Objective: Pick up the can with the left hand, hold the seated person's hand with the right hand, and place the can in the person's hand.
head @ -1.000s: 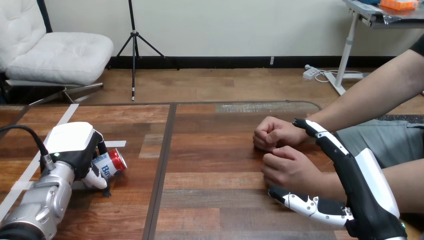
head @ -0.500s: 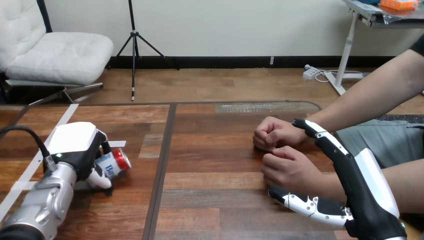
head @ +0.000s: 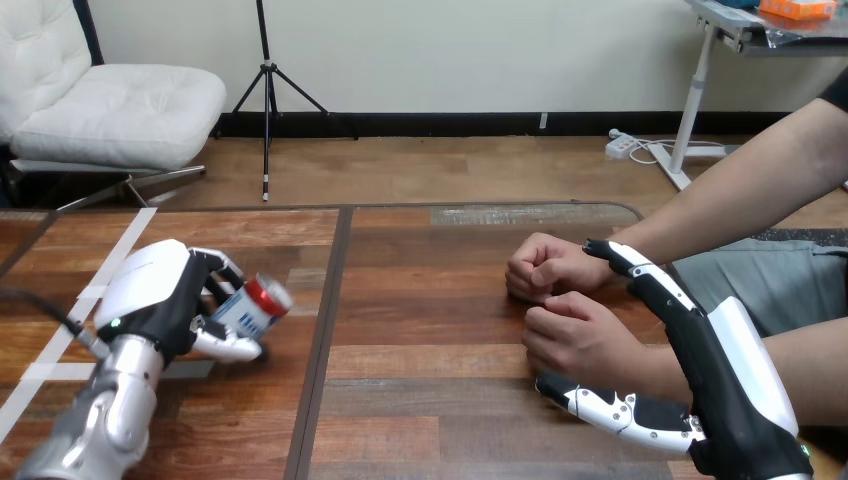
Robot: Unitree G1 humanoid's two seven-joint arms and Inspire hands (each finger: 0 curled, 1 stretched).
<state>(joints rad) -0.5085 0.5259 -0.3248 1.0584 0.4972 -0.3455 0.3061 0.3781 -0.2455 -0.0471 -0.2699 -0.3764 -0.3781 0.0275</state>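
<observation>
The can [head: 250, 306] has a red end and a white body with blue print, the left hand [head: 160, 295] and right hand [head: 735, 390] are black with white shells, and the worktop [head: 430, 330] is brown wood-grain planks crossed by white tape strips [head: 125, 238].

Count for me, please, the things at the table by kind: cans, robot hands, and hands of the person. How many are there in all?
Drink can: 1
Robot hands: 2 (left hand, right hand)
Person's hands: 2 (farther hand, nearer hand)
Total: 5
</observation>
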